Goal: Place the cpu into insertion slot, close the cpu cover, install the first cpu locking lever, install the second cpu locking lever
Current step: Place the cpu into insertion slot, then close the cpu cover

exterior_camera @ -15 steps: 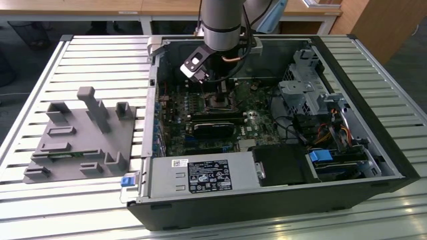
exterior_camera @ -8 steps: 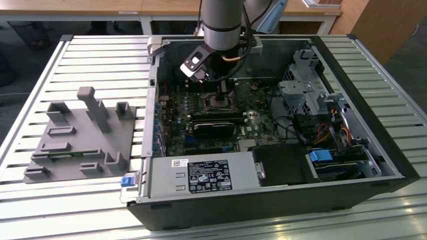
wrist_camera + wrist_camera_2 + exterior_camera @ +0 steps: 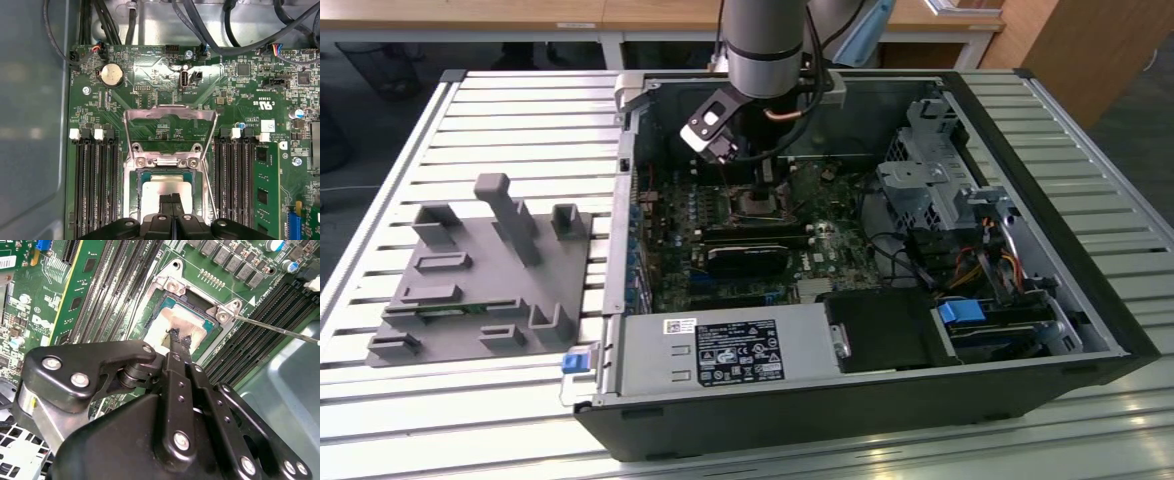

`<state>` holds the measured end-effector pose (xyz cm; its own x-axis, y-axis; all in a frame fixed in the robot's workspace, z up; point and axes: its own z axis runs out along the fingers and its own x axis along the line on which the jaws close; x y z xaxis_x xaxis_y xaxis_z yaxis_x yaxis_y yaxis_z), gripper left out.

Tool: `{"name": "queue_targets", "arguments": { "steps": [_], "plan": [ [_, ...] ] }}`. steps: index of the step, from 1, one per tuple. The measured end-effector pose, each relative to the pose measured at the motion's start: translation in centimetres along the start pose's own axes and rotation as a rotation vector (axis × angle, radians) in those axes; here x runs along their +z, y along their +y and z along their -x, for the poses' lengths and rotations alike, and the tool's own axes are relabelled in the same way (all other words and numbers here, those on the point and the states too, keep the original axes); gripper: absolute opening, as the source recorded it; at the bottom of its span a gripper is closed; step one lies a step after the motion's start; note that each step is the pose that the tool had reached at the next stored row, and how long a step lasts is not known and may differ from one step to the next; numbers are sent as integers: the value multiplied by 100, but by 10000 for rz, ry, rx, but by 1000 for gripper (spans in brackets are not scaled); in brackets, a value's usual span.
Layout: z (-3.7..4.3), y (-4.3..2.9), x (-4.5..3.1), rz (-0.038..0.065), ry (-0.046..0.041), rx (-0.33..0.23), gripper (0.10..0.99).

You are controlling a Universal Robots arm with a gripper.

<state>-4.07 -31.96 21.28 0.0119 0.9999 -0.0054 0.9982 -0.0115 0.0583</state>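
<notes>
Clenched claw, fingertips pressed together, tips down at the silver top of the cpu. Chip seated flat inside the insertion slot, its near edge hidden behind the claw's body in both wrist views. Raised cpu cover, open on the slot's side away from the claw. Thin locking lever angled away from one slot corner, end cut off. Slot hard to make out beneath the arm in the exterior view, inside the open computer case.

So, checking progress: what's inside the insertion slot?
The cpu lies in the insertion slot, its cover raised. The shut fingers hide part of it; anything beneath is covered.
</notes>
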Motion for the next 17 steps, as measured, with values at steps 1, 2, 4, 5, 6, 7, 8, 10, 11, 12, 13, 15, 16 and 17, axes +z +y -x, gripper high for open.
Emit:
{"name": "queue_targets", "arguments": {
  "steps": [1, 2, 4, 5, 6, 7, 8, 10, 11, 12, 13, 15, 16, 17],
  "plan": [
    [0, 0, -7, -4, 0, 1, 106],
    [0, 1, -13, -5, 0, 1, 106],
    [0, 2, -30, -8, 0, 1, 106],
    [0, 2, -38, -8, 0, 0, 106],
    [0, 3, -46, -8, 1, 0, 106],
    [0, 3, -55, -7, 1, 1, 106],
    [0, 4, -64, -8, 2, 1, 106],
    [0, 5, -88, -8, 2, 0, 106],
    [0, 6, -104, -10, 1, 0, 106],
    [1, 8, -131, -11, 2, 1, 106],
    [1, 12, -198, -54, 0, -1, 106],
    [1, 14, -241, -92, 7, 0, 106],
    [1, 16, -265, -113, 14, 0, 106],
    [1, 17, -289, -132, 25, 1, 106]
  ]
}}
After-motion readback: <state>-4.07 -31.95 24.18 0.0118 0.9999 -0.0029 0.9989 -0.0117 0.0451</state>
